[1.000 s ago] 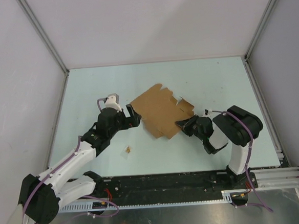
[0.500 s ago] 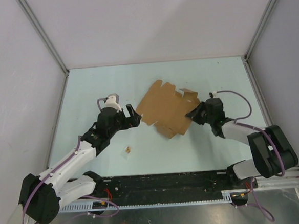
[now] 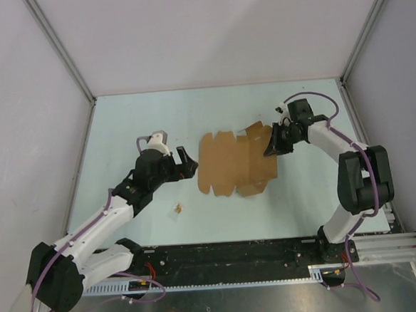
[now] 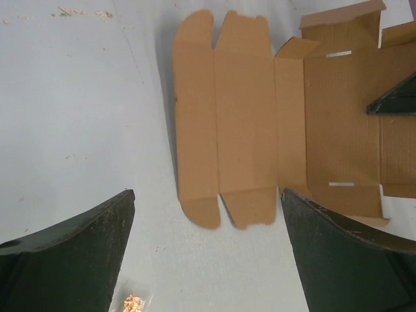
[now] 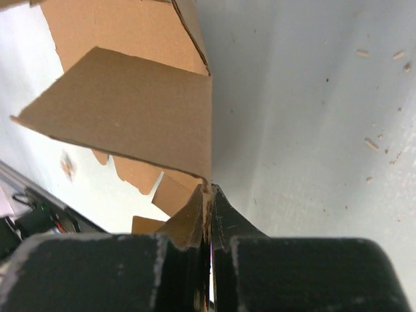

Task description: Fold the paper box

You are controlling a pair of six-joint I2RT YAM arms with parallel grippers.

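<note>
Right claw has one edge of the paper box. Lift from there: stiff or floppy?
Probably floppy at the creases: the paper box is a flat scored sheet, and the flap in the right claw angles up from the rest. Likely light, being thin cardboard. It may slide on the smooth table.

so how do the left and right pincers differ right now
The left pincer stands wide open and holds nothing; the right pincer is shut on the paper box. The left pincer sits at the box's left end; the right pincer pinches a raised flap on its right edge. Both have dark fingers and point at the box.
</note>
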